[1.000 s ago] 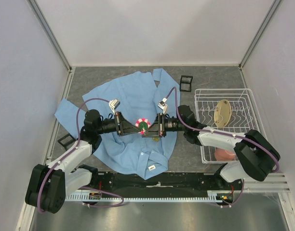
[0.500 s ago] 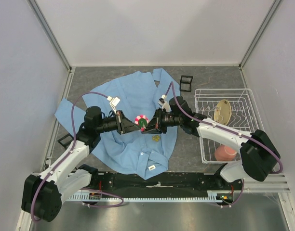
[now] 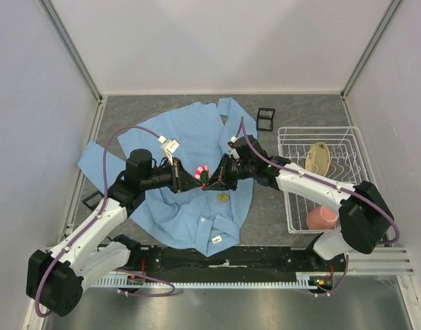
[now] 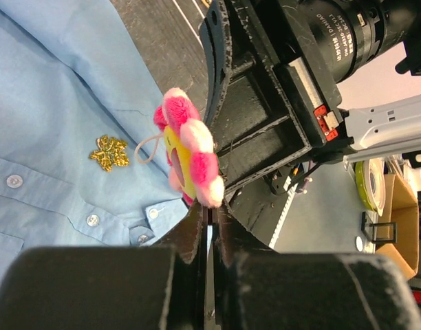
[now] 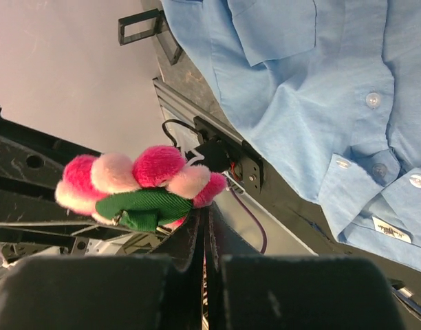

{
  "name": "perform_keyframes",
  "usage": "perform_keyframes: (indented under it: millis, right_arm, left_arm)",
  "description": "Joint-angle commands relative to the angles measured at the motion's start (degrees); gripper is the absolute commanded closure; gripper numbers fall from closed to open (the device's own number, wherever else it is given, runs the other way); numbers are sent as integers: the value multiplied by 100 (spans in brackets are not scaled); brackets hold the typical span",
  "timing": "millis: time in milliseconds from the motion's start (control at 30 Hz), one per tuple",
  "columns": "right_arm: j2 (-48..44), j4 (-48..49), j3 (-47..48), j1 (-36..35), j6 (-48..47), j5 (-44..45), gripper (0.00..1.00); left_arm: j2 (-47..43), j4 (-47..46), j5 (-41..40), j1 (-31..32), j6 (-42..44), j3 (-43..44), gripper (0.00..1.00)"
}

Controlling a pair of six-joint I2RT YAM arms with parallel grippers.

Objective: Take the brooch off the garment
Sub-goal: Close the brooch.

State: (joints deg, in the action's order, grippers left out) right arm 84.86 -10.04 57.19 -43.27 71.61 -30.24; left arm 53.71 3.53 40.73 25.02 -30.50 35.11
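From above, the left hand [image 3: 195,180] and the right hand [image 3: 214,179] meet tip to tip over the light blue shirt [image 3: 190,134], which lies spread on the grey desk [image 3: 300,110]. One pink brooch [image 3: 203,171] sits between them. One gold emblem [image 3: 223,197] is on the cloth just below. At the right stands one white wire rack [image 3: 286,130]. Two small black frames [image 3: 265,118] lie on the desk.

In the left wrist view, the left hand [image 4: 209,218] is closed, and its tips pinch the lowest petal of the brooch [image 4: 186,155]. The brooch is held apart from the shirt [image 4: 59,89].

In the right wrist view, the right hand [image 5: 203,221] is also closed and nips a pink petal of the brooch [image 5: 142,189]. Four buttons show on the shirt [image 5: 320,103], and one white label [image 5: 389,230].
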Motion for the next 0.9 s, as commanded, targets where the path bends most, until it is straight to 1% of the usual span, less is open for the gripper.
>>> perform_keyframes:
  millis: [0,133,233,367,400,467,500,567,633,667,700,733,767,800,833,867]
  right_arm:
    - [136,266,512,-50,28,369,100]
    - [224,249,662,-42,-68,484,100]
    - [251,152,776,-50,-191,501,100]
    - [93,55,566,-50,-297,563,100]
    - [66,55,470,-50,-323,528,98]
    - [-91,20,338,-42,-481,510,93]
    - [-171,3,171,-50,-551,528,87]
    - [-433,-76,-14,-50,-762,598,80]
    - [-601,-129,-278,-50,-1131,624,67]
    - [-733,-138,-409,-50,-1297,581,61]
    - [-777,-190,-436,-50,-1752,537,52]
    - [-804,-321,-454,-50,-2008,406,47]
    - [-839,-384,-480,-42,-2237,335,44]
    - [-857,-402,-498,-42,-2553,239,41]
    - [-892,-463,-507,-42,-3104,151,38]
    - [-971,-463,-559,-42,-3379,106,34]
  left_arm:
    - [-80,280,260,223,211,145,98]
    - [-72,104,549,232,18,5,98]
    - [-72,-9,611,232,-131,-75,98]
    - [-45,-124,454,223,-377,-136,98]
    - [-10,-142,419,214,-465,-136,98]
    - [-1,-177,304,136,-623,-128,98]
    - [-53,-177,252,100,-763,-119,98]
    - [-124,-264,163,-75,-922,-119,98]
    - [-107,-327,408,-294,-1177,-119,98]
    - [-81,-579,514,-356,-1247,-110,98]
    - [-19,-651,637,-409,-1387,-101,98]
    - [94,-748,864,-497,-1467,-119,98]
    - [148,-862,988,-550,-1572,-145,98]
    - [200,-1228,1103,-585,-1851,-267,98]
    - [236,-1423,1330,-664,-2011,-338,98]
    - [306,-1608,1437,-699,-2169,-408,98]
